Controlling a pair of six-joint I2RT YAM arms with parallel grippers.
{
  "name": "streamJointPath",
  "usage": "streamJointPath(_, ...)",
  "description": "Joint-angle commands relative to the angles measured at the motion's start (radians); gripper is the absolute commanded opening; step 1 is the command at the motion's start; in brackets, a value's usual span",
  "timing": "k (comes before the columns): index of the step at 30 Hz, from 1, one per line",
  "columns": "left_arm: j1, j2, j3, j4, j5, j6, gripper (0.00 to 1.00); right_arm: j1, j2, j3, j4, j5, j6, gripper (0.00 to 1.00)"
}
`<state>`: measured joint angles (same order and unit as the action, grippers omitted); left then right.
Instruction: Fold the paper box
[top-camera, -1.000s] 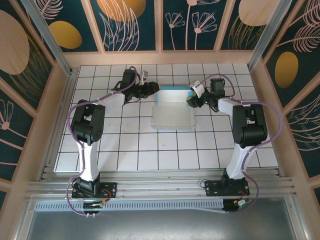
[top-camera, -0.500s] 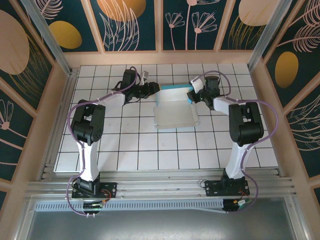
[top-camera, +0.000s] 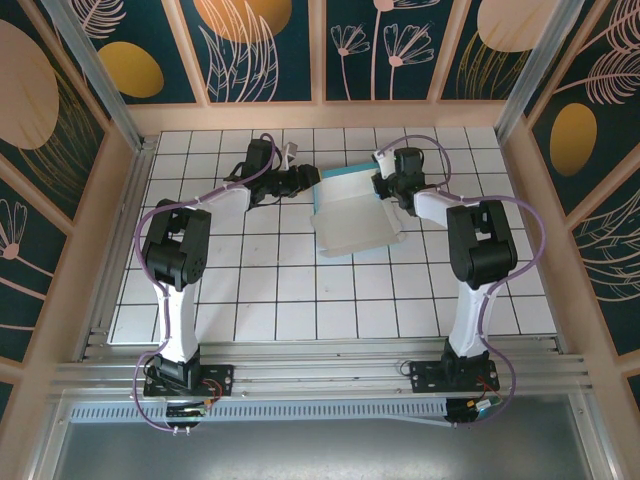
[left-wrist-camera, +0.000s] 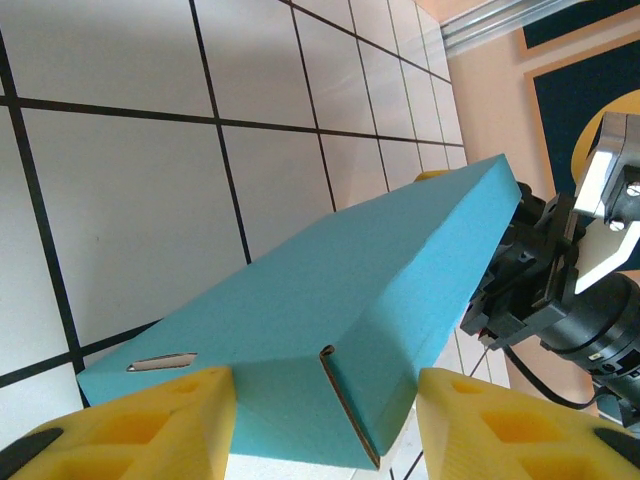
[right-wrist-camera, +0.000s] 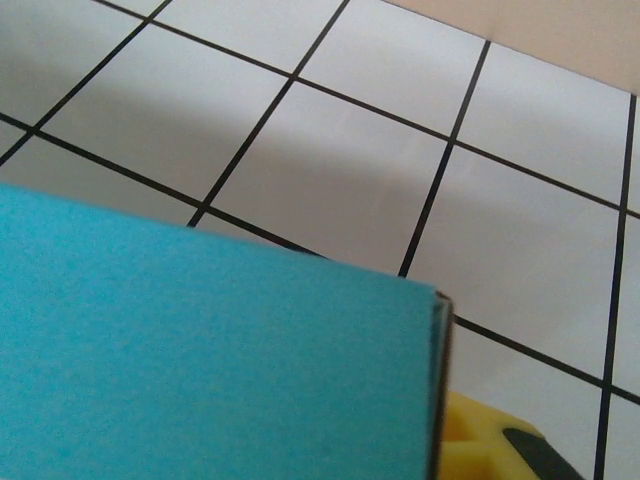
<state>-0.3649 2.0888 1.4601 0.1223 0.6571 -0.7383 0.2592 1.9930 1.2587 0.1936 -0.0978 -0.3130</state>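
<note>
The right arm has swung inward, bringing its end effector (top-camera: 384, 186) to the far right corner of the paper box (top-camera: 355, 222), whose pale flap has skewed on the worktop (top-camera: 290, 300). Whether it has clamped the turquoise wall cannot be told. The left end effector (top-camera: 308, 183), elbow bent outward, grasps the box's left end, probably to brace it.

A white tiled surface (top-camera: 300, 310) with a black grid sits inside a pale wooden frame (top-camera: 320, 115). The walls (top-camera: 290, 65) are dark teal panels painted with gold discs and pink outlined leaves. Aluminium rails (top-camera: 320, 380) run along the near edge. The light is soft and even.
</note>
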Motion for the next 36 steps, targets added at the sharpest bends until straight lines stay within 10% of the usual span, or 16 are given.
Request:
streamJointPath(1,-0.016,0.026,0.006,-0.017,0.041,-0.015,0.50,0.002,0.009,-0.005,-0.094,-0.049,-0.002,0.09)
streamJointPath(16,-0.022,0.016,0.006,-0.018,0.024,-0.034,0.50,0.044,0.099,0.033,-0.033,0.319,-0.018,0.01)
streamJointPath(36,-0.022,0.034,0.039,-0.027,0.030,-0.035,0.50,-0.029,-0.052,-0.060,-0.053,-0.062,-0.038,0.48)
